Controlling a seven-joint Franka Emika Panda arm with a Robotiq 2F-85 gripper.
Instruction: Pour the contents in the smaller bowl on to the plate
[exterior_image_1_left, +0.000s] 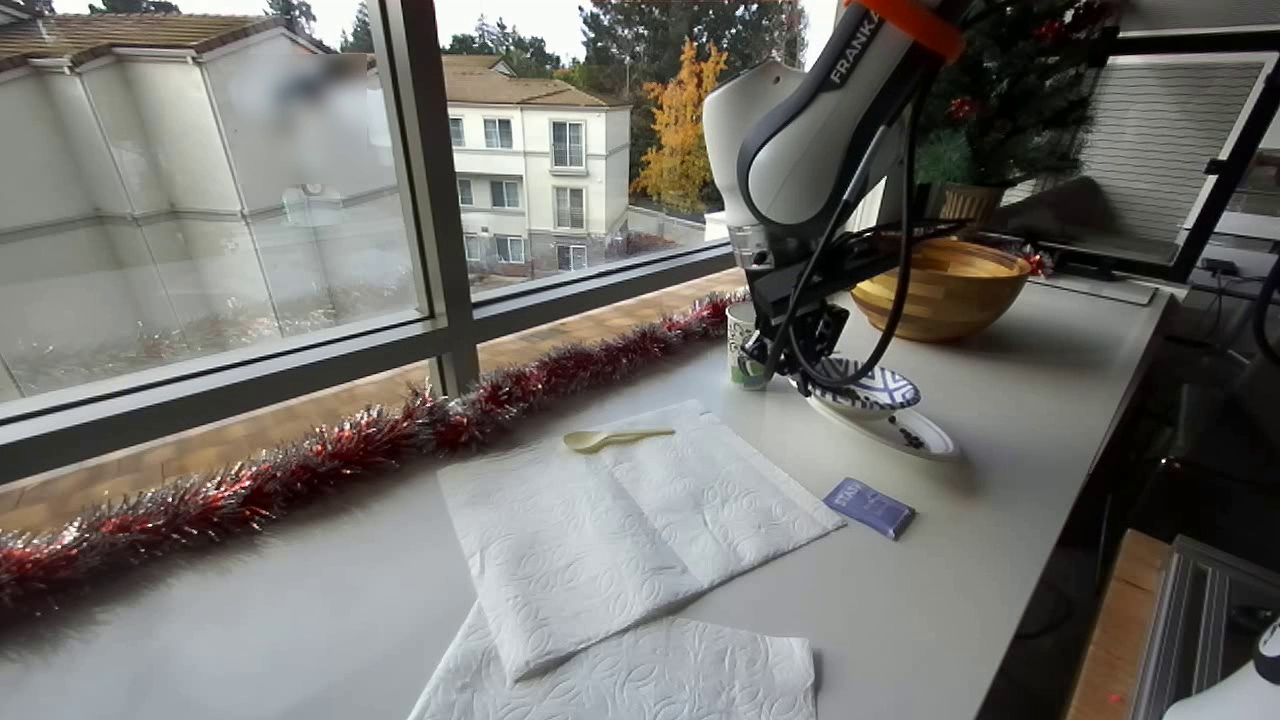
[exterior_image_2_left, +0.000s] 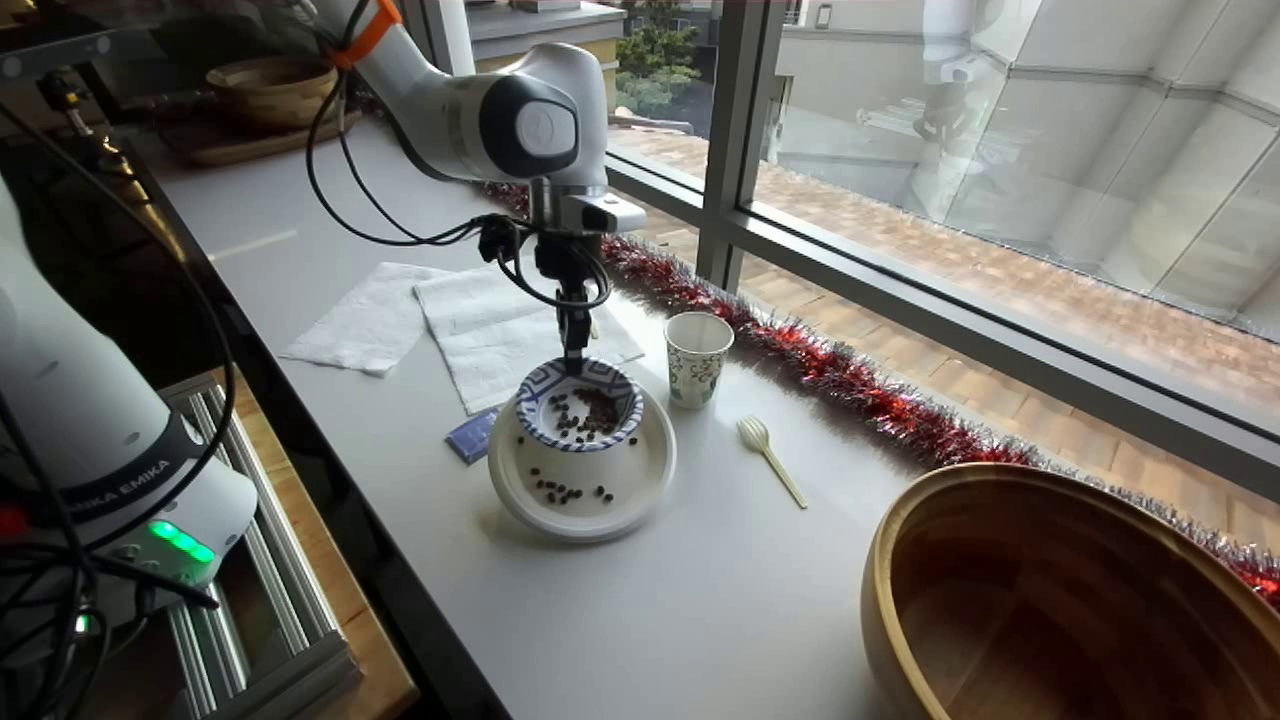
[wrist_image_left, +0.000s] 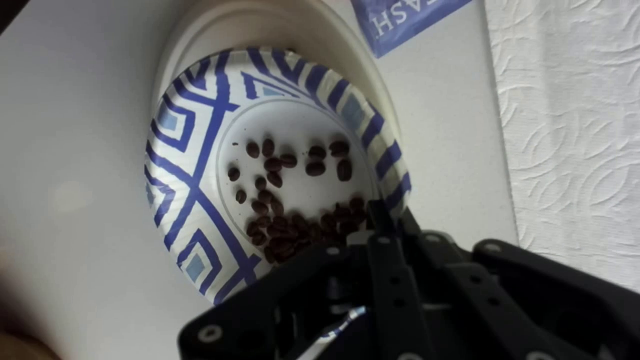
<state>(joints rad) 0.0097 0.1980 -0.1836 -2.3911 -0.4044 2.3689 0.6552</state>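
Right of the wrist view's centre, the claw (wrist_image_left: 396, 220) sensibly pinched the smaller bowl (wrist_image_left: 300, 187), likely light, bendable, by its rim.

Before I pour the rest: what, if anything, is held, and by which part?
The hand holds the blue-patterned bowl by its rim, on the side toward the paper towels.

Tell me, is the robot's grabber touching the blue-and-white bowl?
Touching. The wrist view shows the gripper pinching the rim of the blue-and-white bowl.
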